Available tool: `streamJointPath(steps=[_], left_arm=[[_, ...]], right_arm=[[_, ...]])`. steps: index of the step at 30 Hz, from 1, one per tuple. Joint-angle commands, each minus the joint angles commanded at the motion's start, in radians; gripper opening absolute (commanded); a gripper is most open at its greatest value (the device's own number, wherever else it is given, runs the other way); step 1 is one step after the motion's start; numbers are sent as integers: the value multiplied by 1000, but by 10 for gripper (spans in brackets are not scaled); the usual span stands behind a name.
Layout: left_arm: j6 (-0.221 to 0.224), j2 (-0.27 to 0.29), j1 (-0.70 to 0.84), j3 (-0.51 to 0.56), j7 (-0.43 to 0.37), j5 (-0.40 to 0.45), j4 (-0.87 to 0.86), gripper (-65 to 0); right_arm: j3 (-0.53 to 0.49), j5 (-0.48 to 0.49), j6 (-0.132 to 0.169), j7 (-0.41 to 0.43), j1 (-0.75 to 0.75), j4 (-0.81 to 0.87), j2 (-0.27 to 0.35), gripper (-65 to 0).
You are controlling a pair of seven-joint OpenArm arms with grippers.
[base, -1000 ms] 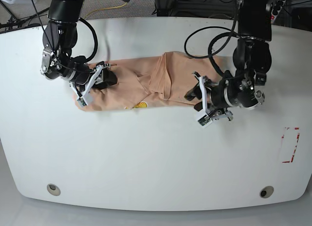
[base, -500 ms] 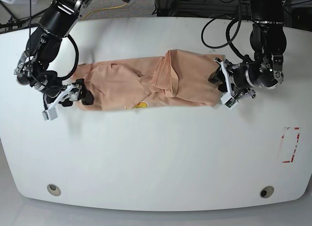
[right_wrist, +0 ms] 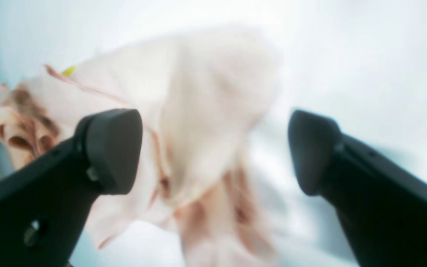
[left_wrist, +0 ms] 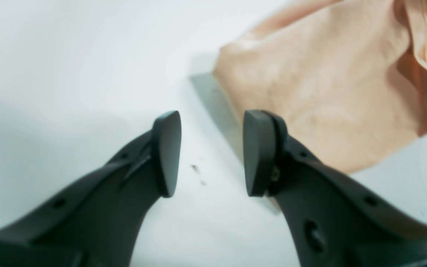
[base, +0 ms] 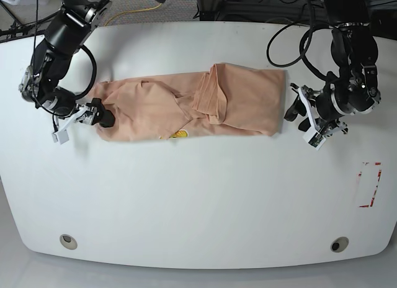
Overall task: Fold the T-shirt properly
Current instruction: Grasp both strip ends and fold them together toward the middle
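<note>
**Both grippers open, shirt lies long on the table**

Your soft peach-pink cotton T-shirt (base: 186, 105) lies flat in a long strip across the far half of the smooth white table (base: 198, 201). It is folded in on itself, with a bunched ridge of cloth near its middle and a small yellow mark (base: 178, 135) at its near edge.

Your left gripper (base: 302, 119) sits just past one short end of the shirt. Its two black fingers are apart with nothing between them. In the left wrist view, one finger (left_wrist: 260, 152) is right by the shirt's straight edge, and the other is over bare table.

Your right gripper (base: 84, 118) is at the other end. Its black fingers are spread wide and hold nothing. The cloth there is rumpled and blurry in the right wrist view.

You have lots of bare white table on the near side, in front of the shirt. A red and white marked box (base: 370, 184) sits near the table's edge on your left arm's side.
</note>
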Motion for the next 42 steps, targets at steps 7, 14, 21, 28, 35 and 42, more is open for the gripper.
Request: streamJointPath(steps=[7,14,21,28,35,42], left_arm=[[0,31,6,66,-6,87,-68,-406],[0,120,6,72,-48,245,-104,-406],[0,141,6,69,-121,296,-138,-406],[0,141,6,69,-121,296,-138,-406],[0,143,6,69,-123,295,-140,-406],[0,190,12,69,-121,296,-140,-406]], right_arm=[[0,0,0,0,-32,32,-77,-52],[0,-2,0,-3,-51,133,-118,-79],[0,-2,0,8,-49,155,-117,-560],[0,-5,0,17,-78,315,-118,-650],[-89,0,-35,15,-180,628,-152,-650],[-255,0,-38,-5,-212,750,-270,-650]])
